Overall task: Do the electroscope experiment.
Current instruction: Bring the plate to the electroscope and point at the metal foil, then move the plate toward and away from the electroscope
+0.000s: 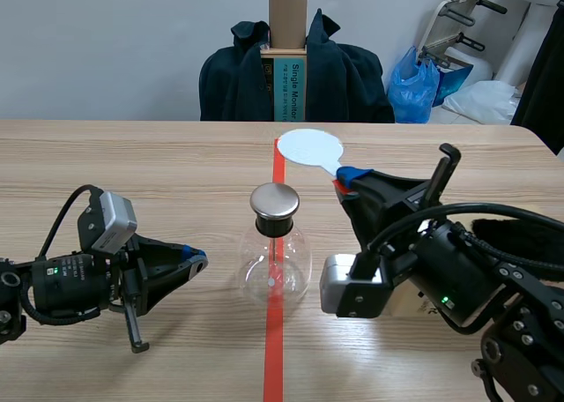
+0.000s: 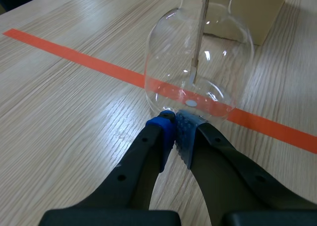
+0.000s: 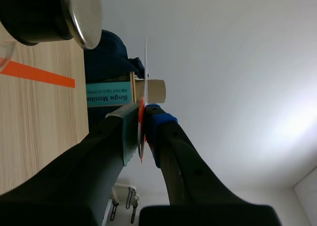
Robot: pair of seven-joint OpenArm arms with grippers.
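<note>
The electroscope, a clear glass flask (image 1: 275, 265) with a metal cap (image 1: 275, 202), stands on the red tape line at the table's middle. My right gripper (image 1: 344, 180) is raised just right of the cap, shut on the red handle of a white round paddle (image 1: 308, 146). In the right wrist view the paddle (image 3: 145, 72) shows edge-on between the fingers of the right gripper (image 3: 143, 119), with the cap (image 3: 74, 13) off to one side. My left gripper (image 1: 196, 261) lies low to the left of the flask, shut on nothing. In the left wrist view the left gripper (image 2: 176, 124) has its tips at the flask's (image 2: 198, 62) base.
A chair draped with a dark jacket (image 1: 295, 76) and holding a boxed item (image 1: 287, 58) stands beyond the far edge. A blue bag (image 1: 414, 85) sits at the back right. A beige box (image 2: 257, 13) stands to the right of the flask.
</note>
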